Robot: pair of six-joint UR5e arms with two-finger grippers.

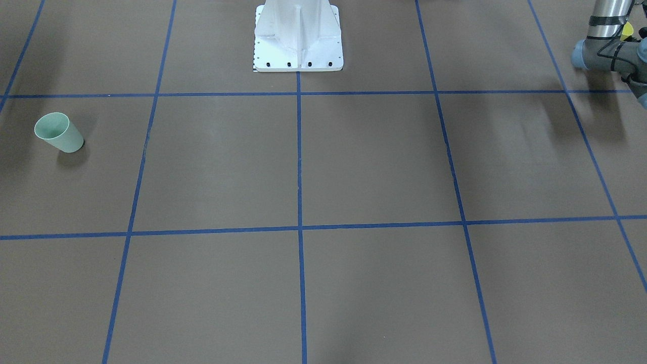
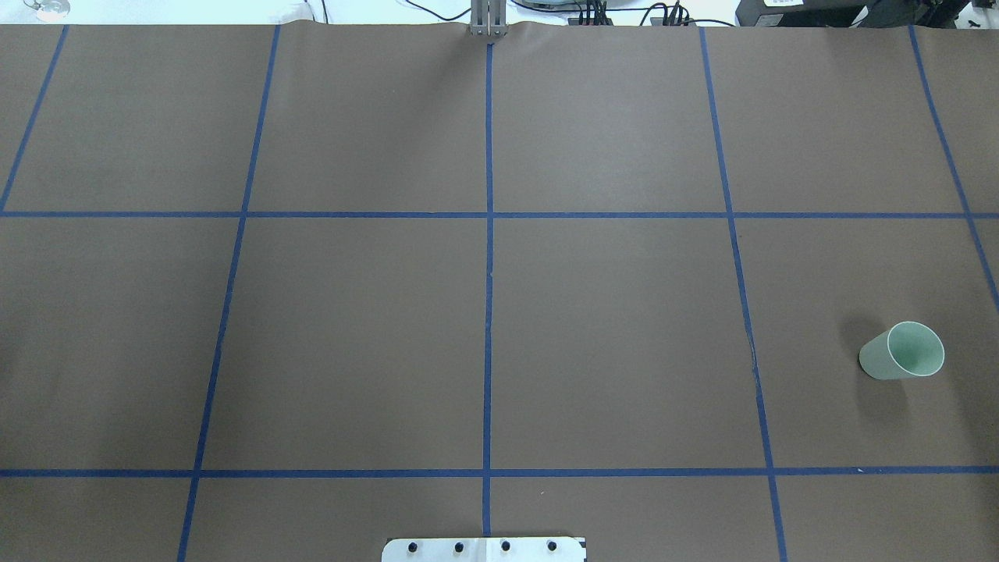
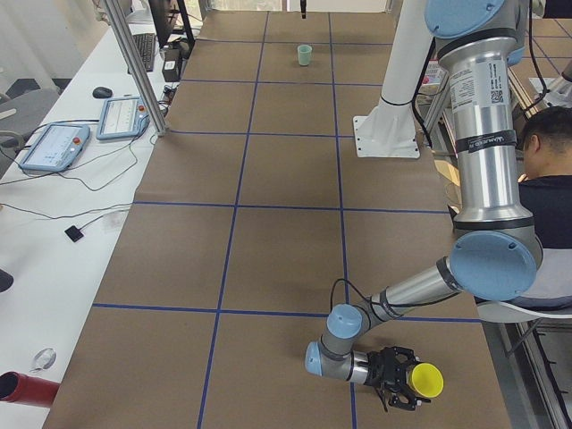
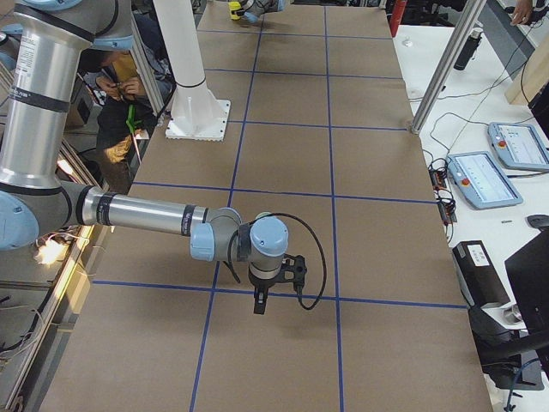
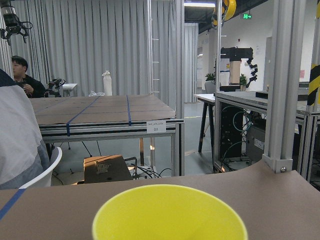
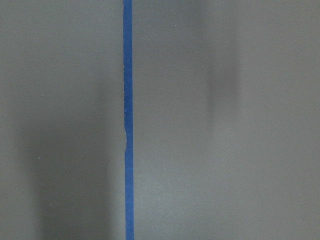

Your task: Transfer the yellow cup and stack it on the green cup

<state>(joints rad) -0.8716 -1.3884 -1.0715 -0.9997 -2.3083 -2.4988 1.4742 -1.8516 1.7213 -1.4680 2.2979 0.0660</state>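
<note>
On the brown bench (image 2: 351, 336), the pale green tapered plastic cup (image 2: 901, 351) stands mouth-up at the robot's right, ready to receive. The bright yellow plastic cup (image 3: 427, 381) is upright at the left fingers (image 3: 399, 357), at the far end; whether it is carried, and their grip, cannot be told.

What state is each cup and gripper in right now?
yellow cup: at the left gripper, upright, not stacked.
green cup: upright on the table, empty.
left gripper: at the yellow cup; open or shut unclear.
right gripper: pointing down over the table; open.
</note>
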